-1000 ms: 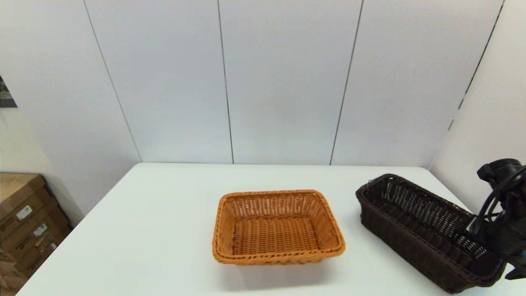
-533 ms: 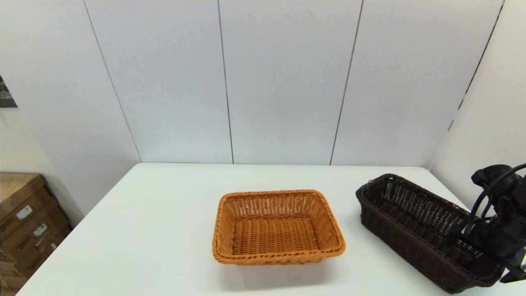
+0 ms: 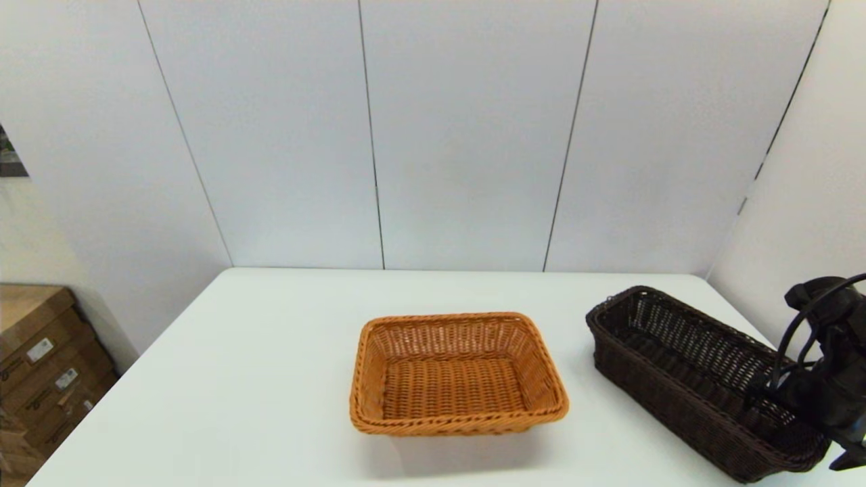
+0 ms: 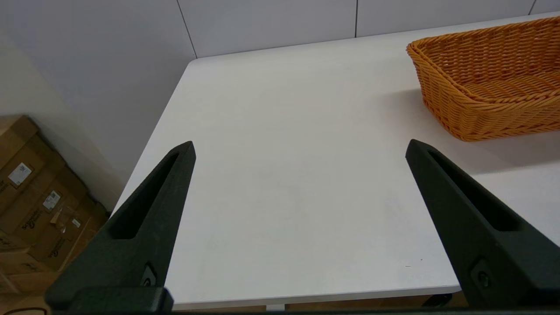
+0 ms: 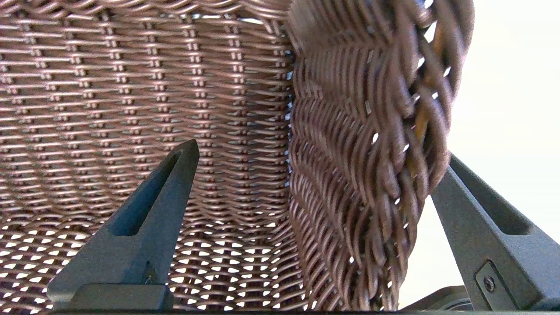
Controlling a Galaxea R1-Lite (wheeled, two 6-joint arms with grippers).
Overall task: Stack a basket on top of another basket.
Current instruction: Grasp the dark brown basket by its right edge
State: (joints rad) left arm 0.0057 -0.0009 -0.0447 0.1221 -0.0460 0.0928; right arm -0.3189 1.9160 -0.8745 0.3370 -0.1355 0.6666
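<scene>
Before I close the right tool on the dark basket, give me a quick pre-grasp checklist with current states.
1. Right tool open, straddling the wall of the dark basket: ok.
2. One finger inside, one outside: ok.
3. Contact with the wall: cannot tell.
4. Orange basket upright and unobstructed on the table: ok.
5. Left tool open, short of the orange basket: ok.
6. Dark basket stacked: not ok.

Two baskets on one white table [image 3: 223, 379]: one dark brown basket [image 3: 683, 379], one orange-tan basket [image 3: 454, 373]. Two grippers: left gripper [image 4: 299, 148], right gripper [image 5: 319, 151]. Stack of cardboard boxes [image 3: 40, 372] beside table, number unclear.
</scene>
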